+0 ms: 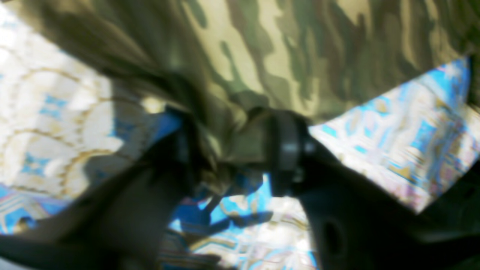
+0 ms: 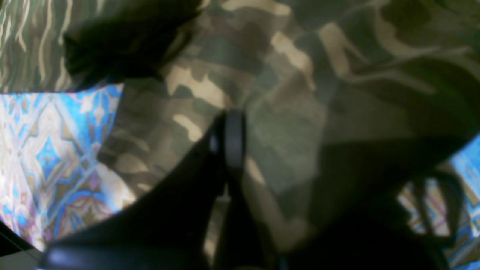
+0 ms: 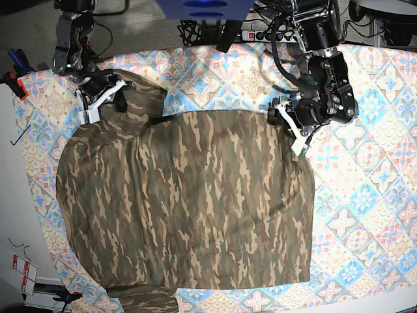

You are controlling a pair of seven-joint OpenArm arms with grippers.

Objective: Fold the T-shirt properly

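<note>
Reaching in from the far edge of the surface [image 3: 384, 163], two dark robot arms work at the top corners of a camouflage T-shirt [image 3: 189, 202], which lies spread over a blue-and-pink patterned tablecloth [image 3: 365, 215] and covers part of it. In the base view, the left arm [image 3: 322, 72] bends down from the upper right, its left tool [image 3: 290, 127] set at the shirt's upper right corner; the left wrist view shows a bunched fold of cloth between the two fingers [image 1: 287, 146], which stand partly apart around it, though blur leaves it unclear whether they grip it firmly. The right arm [image 3: 68, 39] drops from the upper left, its right tool [image 3: 98, 104] at the shirt's raised, folded-over upper left corner. The right wrist view shows its jaws drawn together on the camouflage fabric, with cloth draped over one side of the right tool [image 2: 230, 150]. Both wrist views are soft and shadowed, so fingertips and fabric edges are hard to separate. The shirt's lower left portion runs out of the base view's bottom edge.
</note>
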